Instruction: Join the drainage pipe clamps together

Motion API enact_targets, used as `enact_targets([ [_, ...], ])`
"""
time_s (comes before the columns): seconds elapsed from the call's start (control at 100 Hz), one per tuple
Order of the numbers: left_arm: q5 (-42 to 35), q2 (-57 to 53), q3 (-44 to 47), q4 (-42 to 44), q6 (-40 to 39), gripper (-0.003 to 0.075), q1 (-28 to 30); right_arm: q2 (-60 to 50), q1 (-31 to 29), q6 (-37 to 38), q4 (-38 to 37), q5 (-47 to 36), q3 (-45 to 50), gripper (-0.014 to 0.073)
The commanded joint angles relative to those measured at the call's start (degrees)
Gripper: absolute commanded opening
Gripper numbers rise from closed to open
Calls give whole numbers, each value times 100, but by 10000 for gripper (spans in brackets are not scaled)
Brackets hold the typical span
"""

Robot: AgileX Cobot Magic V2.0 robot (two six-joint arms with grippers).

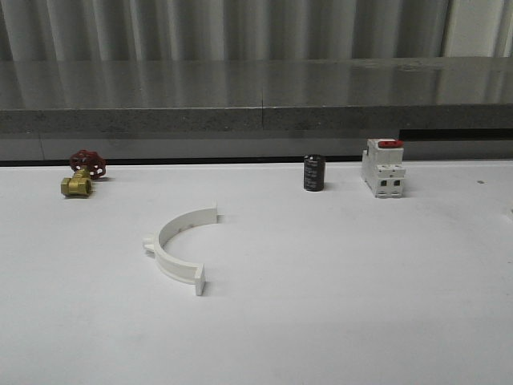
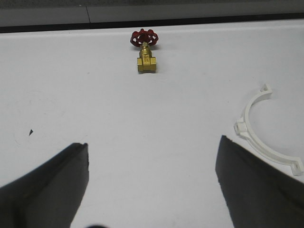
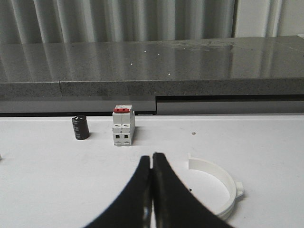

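Observation:
One white half-ring drainage pipe clamp [image 1: 178, 245] lies flat on the white table, left of centre, its open side facing right. My left gripper [image 2: 154, 141] hovers over bare table, open wide with nothing between its dark fingers [image 2: 47, 183]. That clamp [image 2: 240, 127] lies just beyond its right finger. The same clamp lies beside my right gripper [image 3: 152, 156], its near end hidden behind the finger. The right gripper is shut, fingertips pressed together with nothing between them.
A brass valve with a red handwheel [image 1: 78, 181] sits at the back left. At the back right stand a black cylinder [image 1: 313, 172] and a white switch with a red top [image 1: 382, 167]. A grey ledge [image 1: 256, 100] runs behind the table.

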Motion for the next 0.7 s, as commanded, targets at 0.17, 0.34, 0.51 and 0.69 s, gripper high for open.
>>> enact_targets([
  [0.17,-434,-1398,611,-5,2,546,-27,-82,-25,-15,31,-478,-93,-66],
  [0.34,-434,-1934,824,-5,2,530,-27,-82,-25,-15,31,-478,-93,-66],
  [0.51,-438,-2096,836,-5,2,312,-27,-82,-25,-15,31,-478,-93,-66],
  [0.69,-438,-2096,836,-5,2,11,-27,-82,-25,-15,31,-582,-93,-66],
])
